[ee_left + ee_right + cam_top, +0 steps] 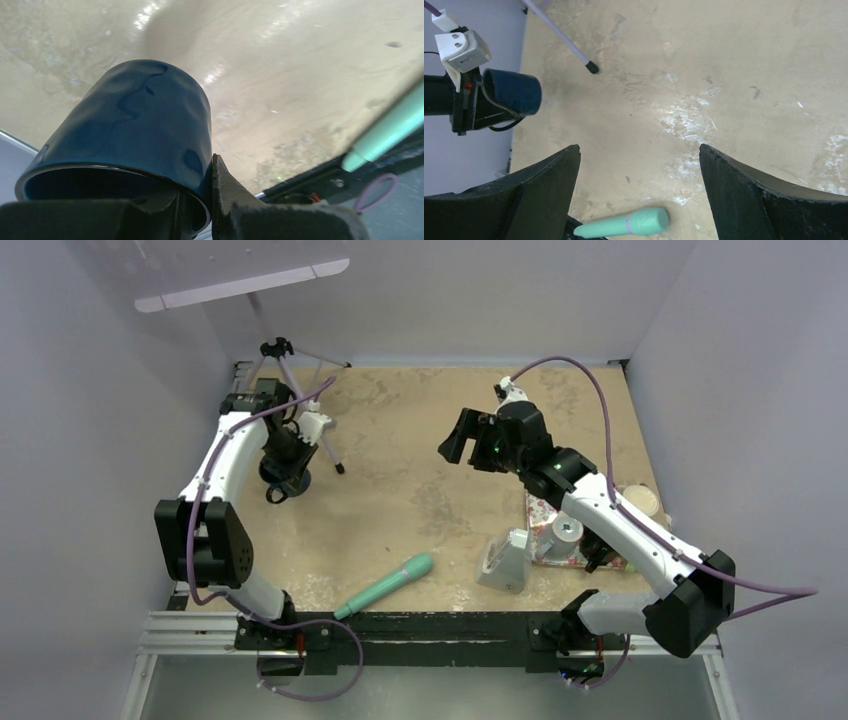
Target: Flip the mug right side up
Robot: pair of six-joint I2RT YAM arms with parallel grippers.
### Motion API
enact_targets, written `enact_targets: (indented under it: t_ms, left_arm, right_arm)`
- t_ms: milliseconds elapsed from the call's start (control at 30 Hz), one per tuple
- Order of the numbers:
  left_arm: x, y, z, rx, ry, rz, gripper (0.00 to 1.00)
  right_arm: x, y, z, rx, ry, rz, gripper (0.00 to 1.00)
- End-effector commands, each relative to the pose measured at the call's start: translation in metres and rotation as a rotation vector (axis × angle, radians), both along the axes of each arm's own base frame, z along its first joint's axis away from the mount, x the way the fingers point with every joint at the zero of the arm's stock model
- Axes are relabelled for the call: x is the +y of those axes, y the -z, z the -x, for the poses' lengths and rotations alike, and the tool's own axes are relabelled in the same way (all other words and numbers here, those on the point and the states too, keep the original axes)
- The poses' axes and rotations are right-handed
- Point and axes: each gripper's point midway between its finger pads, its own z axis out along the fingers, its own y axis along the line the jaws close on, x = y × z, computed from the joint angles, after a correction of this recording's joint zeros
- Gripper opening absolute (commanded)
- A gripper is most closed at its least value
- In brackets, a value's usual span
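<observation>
Pinching the blue mug (135, 120) by its rim in my left gripper (200, 187), base beyond the jaws, right gripper (636, 152) spread empty, I judge it mouth-up: next, lower and release.

No legible text, label, brand, number or sign on anything in view.
</observation>
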Motion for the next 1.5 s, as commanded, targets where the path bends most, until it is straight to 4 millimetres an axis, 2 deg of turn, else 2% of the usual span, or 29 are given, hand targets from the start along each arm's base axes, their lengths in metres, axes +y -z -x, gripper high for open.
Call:
enact_targets:
  t_ms: [0,133,267,400,433,533,600,700,833,1000,1100,1133,1200,1267,1333,1467]
  left_arm:
    - [0.031,0.022,-0.041,-0.086,0.054,-0.132,0.00]
    - [0.033,0.049,-0.065,-0.087,0.051,-0.140,0.00]
    - [0.038,0.074,-0.071,-0.037,0.047,-0.153,0.00]
    - [0.038,0.090,-0.068,-0.004,0.060,-0.152,0.00]
    - [0.038,0.093,-0.067,0.003,0.066,-0.149,0.04]
    - [0.034,0.094,-0.063,0.010,0.084,-0.125,0.29]
    - [0.029,0.088,-0.060,0.015,0.098,-0.095,0.43]
    - [0.024,0.072,-0.056,0.017,0.102,-0.067,0.52]
    - [0.015,0.043,-0.046,0.020,0.096,-0.017,0.56]
    - [-0.001,0.008,-0.028,0.028,0.081,0.072,0.60]
    - [-0.012,-0.011,-0.022,0.005,0.062,0.129,0.60]
    - [-0.015,-0.017,-0.021,-0.007,0.057,0.150,0.60]
    - [-0.025,-0.027,-0.020,-0.026,0.054,0.198,0.60]
    - [-0.037,-0.037,-0.017,-0.029,0.061,0.265,0.60]
    - [-0.046,-0.044,-0.015,-0.031,0.064,0.313,0.60]
    - [-0.053,-0.052,-0.010,-0.039,0.078,0.353,0.59]
  right_arm:
    - [-0.021,-0.007,-0.010,-0.031,0.112,0.059,0.95]
    - [-0.040,-0.007,-0.011,-0.017,0.207,0.100,0.98]
    - [-0.072,-0.010,-0.007,-0.008,0.336,0.177,0.99]
    - [-0.108,-0.010,0.004,0.009,0.478,0.246,0.99]
    - [-0.116,-0.008,0.007,0.018,0.505,0.263,0.99]
    - [-0.132,0.002,0.021,0.064,0.559,0.295,0.99]
    - [-0.140,0.013,0.033,0.112,0.573,0.310,0.99]
    - [-0.151,0.030,0.054,0.205,0.625,0.311,0.99]
    - [-0.170,0.052,0.086,0.315,0.727,0.290,0.95]
    - [-0.174,0.073,0.116,0.410,0.814,0.150,0.88]
    - [-0.175,0.079,0.130,0.445,0.852,0.054,0.82]
    - [-0.175,0.080,0.133,0.454,0.861,0.023,0.78]
    - [-0.170,0.090,0.137,0.475,0.849,-0.016,0.63]
    - [-0.158,0.098,0.132,0.470,0.791,-0.044,0.58]
    - [-0.157,0.114,0.131,0.496,0.796,-0.009,0.58]
    - [-0.182,0.133,0.138,0.534,0.950,0.121,0.61]
